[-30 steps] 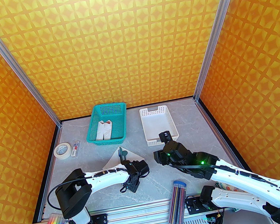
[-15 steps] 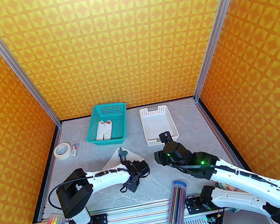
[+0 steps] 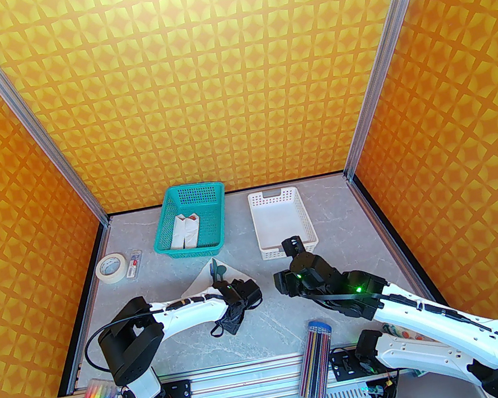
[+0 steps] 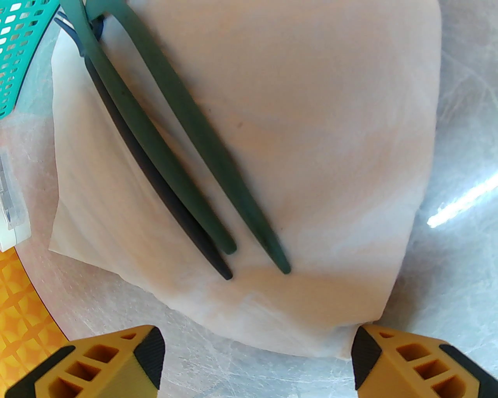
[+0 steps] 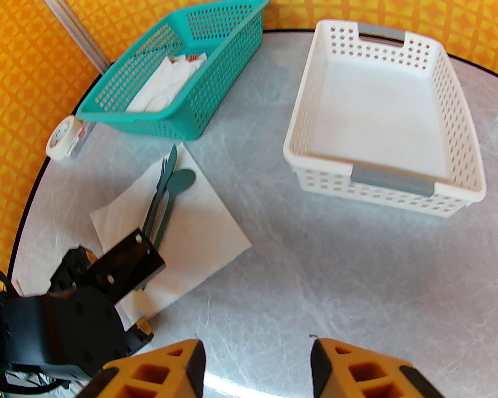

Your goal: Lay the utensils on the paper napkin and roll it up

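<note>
Moved: left gripper (image 4: 256, 351) has edged forward to the napkin's (image 4: 330, 155) near edge
Left gripper: jaws spread wide, gripping nothing, fingertips just short of that edge
Utensils (image 4: 194, 128): three lying side by side on the napkin, handles toward the left gripper
Napkin: spread on the table (image 5: 311, 272), near the teal basket (image 5: 218, 97)
Right gripper (image 5: 256, 361): released, empty, above bare table

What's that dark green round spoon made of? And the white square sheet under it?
The dark green round spoon looks like matte plastic: one even colour, smooth, no metal shine. The white square sheet looks like thin soft paper, faintly wrinkled; thin cloth is possible.
</note>
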You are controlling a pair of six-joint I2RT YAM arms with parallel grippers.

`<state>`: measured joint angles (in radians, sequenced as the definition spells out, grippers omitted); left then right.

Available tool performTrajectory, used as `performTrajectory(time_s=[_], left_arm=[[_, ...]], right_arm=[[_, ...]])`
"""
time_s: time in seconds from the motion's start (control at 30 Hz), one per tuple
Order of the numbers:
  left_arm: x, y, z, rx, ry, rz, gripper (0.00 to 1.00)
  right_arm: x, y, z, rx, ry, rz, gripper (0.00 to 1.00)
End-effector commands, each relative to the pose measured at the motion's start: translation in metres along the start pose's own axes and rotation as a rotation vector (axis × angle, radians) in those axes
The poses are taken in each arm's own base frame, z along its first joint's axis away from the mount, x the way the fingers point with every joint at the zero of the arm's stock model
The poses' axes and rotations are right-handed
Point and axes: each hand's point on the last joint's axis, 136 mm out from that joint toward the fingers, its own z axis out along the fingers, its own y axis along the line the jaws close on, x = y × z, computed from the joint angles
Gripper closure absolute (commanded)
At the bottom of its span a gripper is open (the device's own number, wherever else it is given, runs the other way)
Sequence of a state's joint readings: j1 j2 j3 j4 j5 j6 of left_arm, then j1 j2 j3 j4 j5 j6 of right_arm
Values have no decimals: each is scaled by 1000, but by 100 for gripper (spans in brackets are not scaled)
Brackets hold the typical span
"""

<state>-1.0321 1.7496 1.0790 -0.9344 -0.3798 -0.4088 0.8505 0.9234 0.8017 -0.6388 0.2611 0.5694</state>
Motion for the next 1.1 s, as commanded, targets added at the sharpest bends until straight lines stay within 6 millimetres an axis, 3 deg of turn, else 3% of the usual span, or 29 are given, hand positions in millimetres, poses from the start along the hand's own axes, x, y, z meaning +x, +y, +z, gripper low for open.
performTrajectory(time_s=[0.0,0.23,0.47,0.63,0.83,1.07], left_arm=[[-14,10,-14,4,-72,-21,16],[-3,7,-22,71,-70,-25,15],[14,0,-17,121,-61,45,10],[7,-12,-19,169,-95,113,30],[9,-22,-18,209,-83,132,35],[14,-38,-11,225,-49,157,47]], right_arm=[[13,8,6,-50,41,-11,50],[17,15,11,-82,64,-19,50],[17,15,13,-80,68,-24,50],[17,15,13,-77,69,-27,50],[18,12,12,-68,65,-25,50],[19,12,13,-69,64,-24,50]])
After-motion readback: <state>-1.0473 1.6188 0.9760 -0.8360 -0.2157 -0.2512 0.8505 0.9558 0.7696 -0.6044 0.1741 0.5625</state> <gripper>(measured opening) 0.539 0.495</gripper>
